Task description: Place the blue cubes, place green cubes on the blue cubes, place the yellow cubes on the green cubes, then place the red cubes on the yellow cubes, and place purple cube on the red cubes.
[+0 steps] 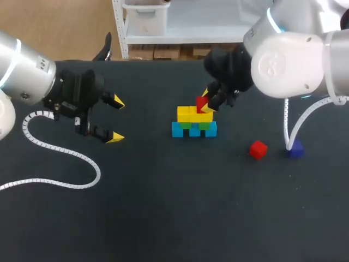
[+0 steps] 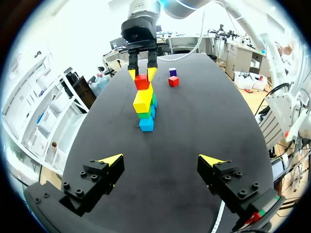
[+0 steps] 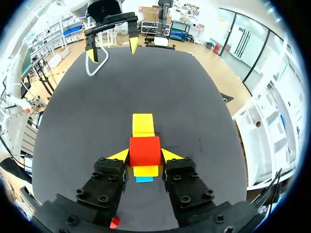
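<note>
blue cube [image 1: 194, 131] x3, all along the bottom row, mid-frame | green cube [image 1: 187, 125] x2 far as I can tell, mostly tucked in | yellow cube [image 1: 184, 114] x3 | red cube [image 1: 258, 149] x2, one mid-frame up top, one loose right of center | purple cube [image 1: 295, 151] x1, just right of the loose red

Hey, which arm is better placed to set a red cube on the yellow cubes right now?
The right arm: its jaws are shut on a red cube directly over the yellow cubes; the left arm has open, empty jaws away from the stack.

Green cubes [image 1: 187, 125] mostly hidden beneath yellow cubes [image 1: 188, 114]
</note>
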Robot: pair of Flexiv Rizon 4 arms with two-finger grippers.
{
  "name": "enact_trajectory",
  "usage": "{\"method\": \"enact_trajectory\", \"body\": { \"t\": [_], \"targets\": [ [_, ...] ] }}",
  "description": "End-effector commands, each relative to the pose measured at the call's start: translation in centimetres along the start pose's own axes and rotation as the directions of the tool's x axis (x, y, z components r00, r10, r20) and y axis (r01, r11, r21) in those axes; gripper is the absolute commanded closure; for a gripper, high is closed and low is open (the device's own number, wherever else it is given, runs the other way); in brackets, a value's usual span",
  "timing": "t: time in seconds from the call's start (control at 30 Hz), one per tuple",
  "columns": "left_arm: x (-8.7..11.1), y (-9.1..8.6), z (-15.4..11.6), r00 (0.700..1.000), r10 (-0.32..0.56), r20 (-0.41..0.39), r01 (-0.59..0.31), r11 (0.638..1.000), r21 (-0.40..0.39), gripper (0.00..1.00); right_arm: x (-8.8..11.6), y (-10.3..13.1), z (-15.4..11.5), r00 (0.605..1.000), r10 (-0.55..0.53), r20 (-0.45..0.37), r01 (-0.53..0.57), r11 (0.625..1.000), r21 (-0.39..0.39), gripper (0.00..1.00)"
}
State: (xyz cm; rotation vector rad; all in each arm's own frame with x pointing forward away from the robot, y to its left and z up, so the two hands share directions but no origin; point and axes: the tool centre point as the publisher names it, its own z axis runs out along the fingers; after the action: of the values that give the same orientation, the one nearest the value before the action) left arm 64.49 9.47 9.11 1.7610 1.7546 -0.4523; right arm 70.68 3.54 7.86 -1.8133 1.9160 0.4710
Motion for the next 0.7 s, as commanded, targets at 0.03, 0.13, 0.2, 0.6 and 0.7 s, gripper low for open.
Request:
{"method": "enact_trajectory", "body": {
  "t": [0.03,0.13,0.2,0.6,0.7],
  "targets": [
    [0.12,-0.05,0.00,1.000,0.002,0.004,-0.002,1.000,-0.002,0.00,-0.01,-0.21,0.06,1.000,0.000,0.002,0.000,1.000,-0.004,0.64],
    [0.12,-0.05,0.00,1.000,0.002,0.004,-0.002,1.000,-0.002,0.00,-0.06,-0.27,0.11,1.000,-0.001,0.002,0.001,1.000,-0.005,0.64],
    [0.12,-0.05,0.00,1.000,0.002,0.004,-0.002,1.000,-0.002,0.00,-0.08,-0.29,0.13,1.000,-0.002,0.002,0.002,1.000,-0.006,0.63],
    [0.12,-0.05,0.00,1.000,0.002,0.004,-0.002,1.000,-0.002,0.00,-0.12,-0.33,0.31,1.000,0.001,0.000,-0.001,1.000,-0.011,0.56],
    [0.12,-0.05,0.00,1.000,0.002,0.004,-0.002,1.000,-0.002,0.00,-0.12,-0.35,0.33,1.000,0.002,-0.002,-0.002,1.000,-0.011,0.47]
  ]
}}
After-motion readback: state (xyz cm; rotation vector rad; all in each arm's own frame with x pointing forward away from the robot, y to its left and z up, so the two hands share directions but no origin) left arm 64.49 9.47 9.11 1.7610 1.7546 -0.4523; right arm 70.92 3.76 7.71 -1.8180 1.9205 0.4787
